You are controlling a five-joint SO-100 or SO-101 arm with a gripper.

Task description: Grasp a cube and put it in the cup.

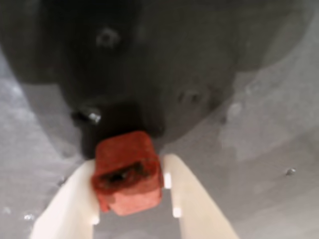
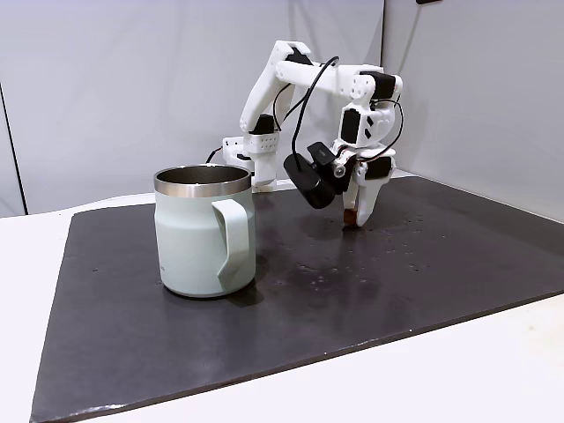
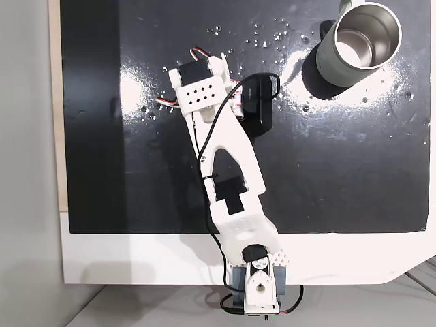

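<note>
In the wrist view the small reddish-brown cube (image 1: 128,177) sits between the two white fingers of my gripper (image 1: 128,167), which press against its sides. A fixed view from the side shows the gripper (image 2: 355,220) pointing down at the dark mat, with the cube (image 2: 350,215) at its tips, very close to the surface. I cannot tell whether the cube still rests on the mat. The pale green cup (image 2: 204,238) stands upright to the left of the gripper in this view, well apart from it. From above, the cup (image 3: 360,44) is at the top right, with its steel inside bare.
A dark mat (image 2: 397,282) covers the white table. The arm's base (image 3: 255,286) stands at the table's near edge in a fixed view from above. The black wrist camera (image 2: 308,181) hangs beside the gripper. A grey wall stands behind.
</note>
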